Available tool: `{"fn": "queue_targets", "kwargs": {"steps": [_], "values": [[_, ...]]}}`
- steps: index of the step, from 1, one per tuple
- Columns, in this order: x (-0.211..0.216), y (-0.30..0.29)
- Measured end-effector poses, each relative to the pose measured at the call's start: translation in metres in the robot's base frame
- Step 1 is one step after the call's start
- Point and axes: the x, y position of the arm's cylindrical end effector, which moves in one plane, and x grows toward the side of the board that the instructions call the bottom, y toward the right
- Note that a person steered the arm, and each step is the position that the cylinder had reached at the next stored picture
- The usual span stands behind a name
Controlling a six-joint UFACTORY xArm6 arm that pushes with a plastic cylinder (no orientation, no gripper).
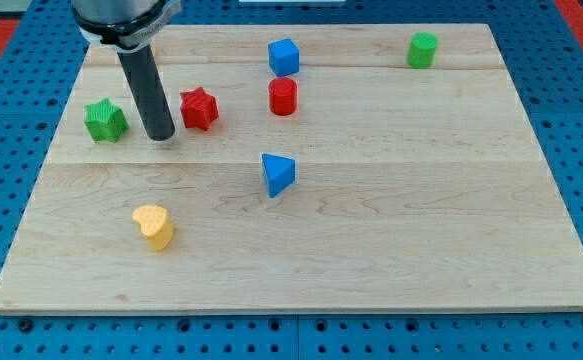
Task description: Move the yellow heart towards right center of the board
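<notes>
The yellow heart [154,226] lies on the wooden board [391,230] at the view's lower left. My tip [160,136] rests on the board at the upper left, well above the heart. It stands between the green star [104,120] on its left and the red star [199,108] on its right, close to both.
A blue cube [284,56] and a red cylinder [283,96] sit at the top centre. A blue triangular block [277,173] lies near the middle. A green cylinder [423,49] sits at the top right. The rod's housing [121,20] overhangs the top left.
</notes>
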Motion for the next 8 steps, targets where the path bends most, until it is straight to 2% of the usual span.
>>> {"fn": "queue_targets", "kwargs": {"steps": [2, 3, 4, 5, 6, 8], "values": [[0.005, 0.007], [0.066, 0.013], [0.127, -0.019], [0.155, -0.033], [0.166, -0.004], [0.152, 0.093]]}}
